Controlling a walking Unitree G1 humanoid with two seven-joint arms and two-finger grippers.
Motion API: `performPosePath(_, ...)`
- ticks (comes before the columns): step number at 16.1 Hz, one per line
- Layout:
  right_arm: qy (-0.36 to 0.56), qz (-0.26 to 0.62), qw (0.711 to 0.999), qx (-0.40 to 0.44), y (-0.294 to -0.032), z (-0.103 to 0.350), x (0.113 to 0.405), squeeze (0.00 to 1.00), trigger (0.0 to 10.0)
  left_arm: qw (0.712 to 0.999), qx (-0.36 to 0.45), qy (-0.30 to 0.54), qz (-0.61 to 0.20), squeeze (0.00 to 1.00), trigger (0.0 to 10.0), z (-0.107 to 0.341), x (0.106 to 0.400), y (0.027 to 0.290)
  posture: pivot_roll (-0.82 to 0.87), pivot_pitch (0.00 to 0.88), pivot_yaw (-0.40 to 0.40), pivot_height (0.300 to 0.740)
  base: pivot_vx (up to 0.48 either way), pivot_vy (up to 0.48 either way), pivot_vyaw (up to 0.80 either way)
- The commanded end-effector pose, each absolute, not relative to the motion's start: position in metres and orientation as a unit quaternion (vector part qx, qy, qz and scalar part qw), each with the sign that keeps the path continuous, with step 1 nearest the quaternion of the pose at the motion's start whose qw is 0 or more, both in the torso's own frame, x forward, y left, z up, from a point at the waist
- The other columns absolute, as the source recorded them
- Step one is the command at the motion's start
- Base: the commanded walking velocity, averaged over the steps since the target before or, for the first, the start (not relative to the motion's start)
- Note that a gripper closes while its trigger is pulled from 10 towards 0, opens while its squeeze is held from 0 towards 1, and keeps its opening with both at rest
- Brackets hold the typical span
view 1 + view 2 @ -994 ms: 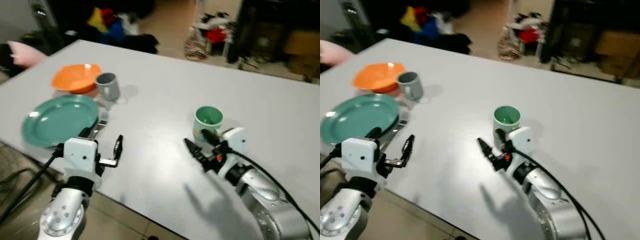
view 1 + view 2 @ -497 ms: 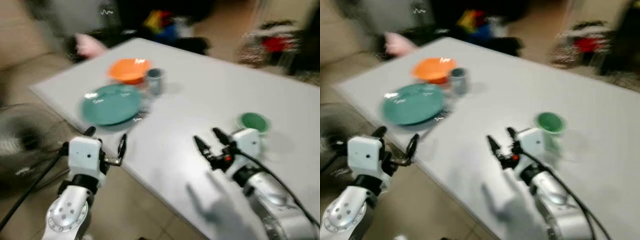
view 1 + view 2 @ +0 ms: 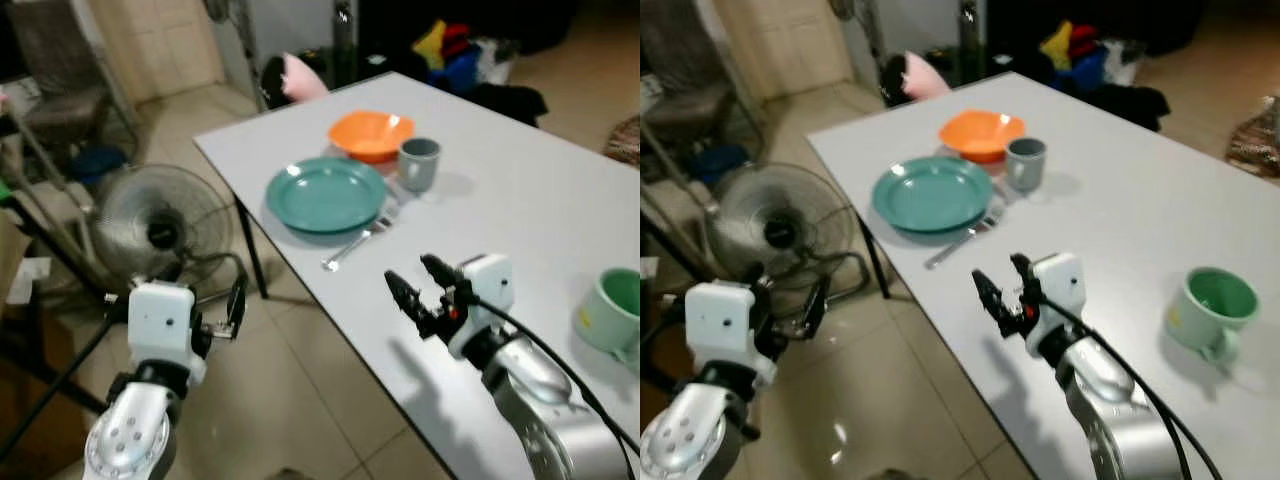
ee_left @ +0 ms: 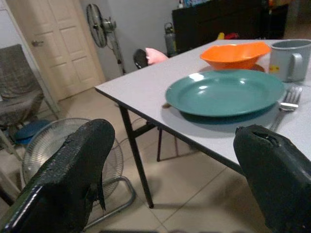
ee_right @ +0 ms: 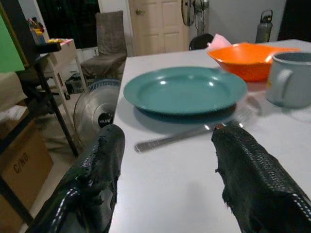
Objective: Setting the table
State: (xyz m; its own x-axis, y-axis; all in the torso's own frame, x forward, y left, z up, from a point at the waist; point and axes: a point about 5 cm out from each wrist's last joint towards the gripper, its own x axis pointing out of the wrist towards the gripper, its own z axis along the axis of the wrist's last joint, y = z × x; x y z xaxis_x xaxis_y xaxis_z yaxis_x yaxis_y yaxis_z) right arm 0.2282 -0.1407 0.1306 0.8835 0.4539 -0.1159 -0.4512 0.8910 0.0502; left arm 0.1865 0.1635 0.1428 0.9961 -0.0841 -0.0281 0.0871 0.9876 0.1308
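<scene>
Where table (image 3: 520, 200) holds one plate (image 3: 326, 194), one bowl (image 3: 370, 134), two mugs (image 3: 418, 163), one fork (image 3: 358, 240)

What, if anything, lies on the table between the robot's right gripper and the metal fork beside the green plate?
Nothing visible does. The right gripper, fingers open and empty, hovers above the white table; bare tabletop runs from it to the silver metal fork lying beside the round green plate.

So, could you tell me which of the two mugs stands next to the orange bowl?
The grey mug, right beside the orange bowl and green plate. The green mug stands alone, far off toward the robot's right.
</scene>
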Motion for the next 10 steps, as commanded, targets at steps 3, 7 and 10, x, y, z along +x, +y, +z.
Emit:
performPosePath(3, 0.037, 0.198, 0.979, 0.002, -0.142, 0.134, 0.238, 0.0, 10.0, 0.996, 0.082, -0.006, -0.032, 0.0, 10.0, 0.145, 0.187, 0.167, -0.09, 0.0, 0.07, 0.74, 0.0, 0.0, 0.8)
performPosePath(7, 0.027, 0.125, 0.992, -0.005, -0.162, 0.13, 0.249, 0.0, 10.0, 0.997, 0.08, -0.015, -0.001, 0.0, 10.0, 0.142, 0.182, 0.177, -0.09, 0.0, 0.066, 0.74, 0.0, 0.0, 0.8)
performPosePath(10, 0.031, 0.125, 0.992, -0.005, -0.164, 0.127, 0.252, 0.0, 10.0, 0.997, 0.08, -0.019, 0.0, 0.0, 10.0, 0.139, 0.179, 0.179, -0.09, 0.0, 0.059, 0.74, 0.0, 0.0, 0.8)
